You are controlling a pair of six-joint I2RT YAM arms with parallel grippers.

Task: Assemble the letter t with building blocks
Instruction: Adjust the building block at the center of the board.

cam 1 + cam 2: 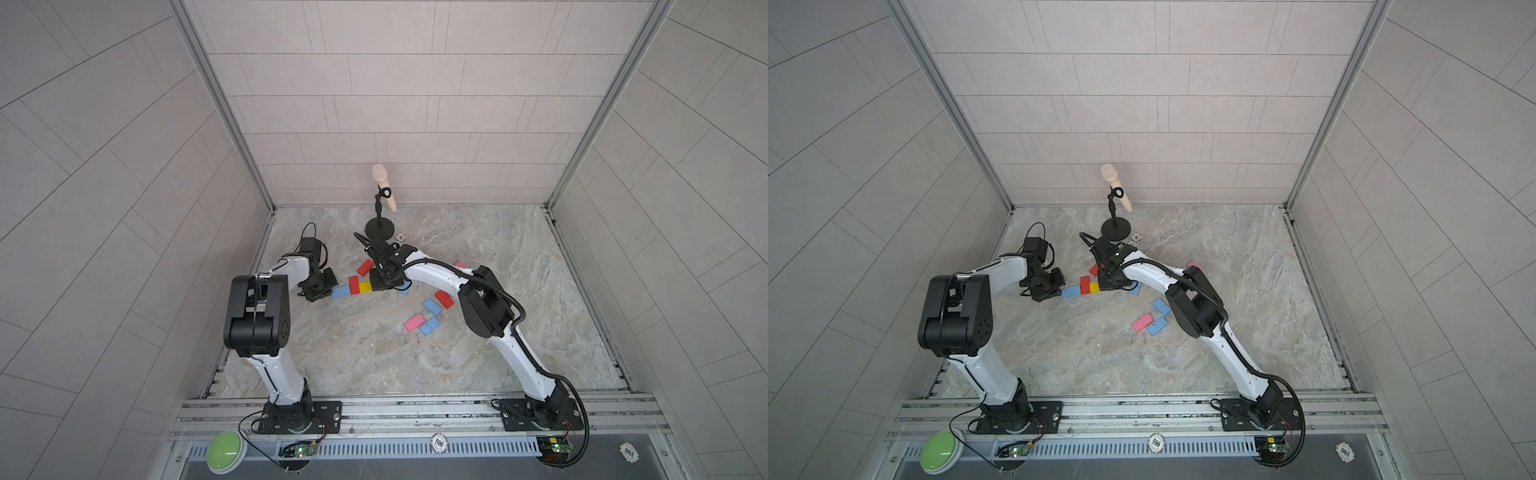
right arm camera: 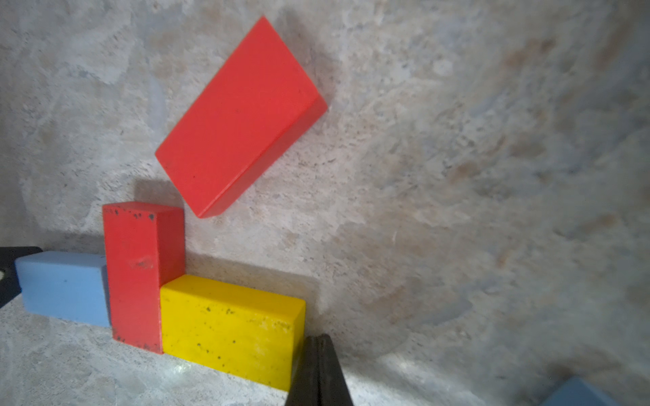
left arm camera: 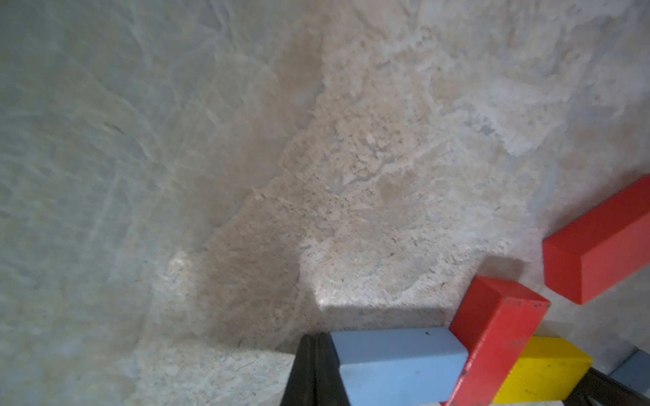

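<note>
Left gripper (image 3: pixel 316 369), jaws together, sits against the blue block (image 3: pixel 397 362); right gripper (image 2: pixel 318 372), also together, against the yellow block (image 2: pixel 228 327).

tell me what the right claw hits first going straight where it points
Likely the bare table; the shut right claw aims down at it, with the yellow block beside its tip, not ahead. Depth is unclear.

Left arm (image 1: pixel 276 374) and right arm (image 1: pixel 523 356) have white shells, black joints and black cables.
</note>
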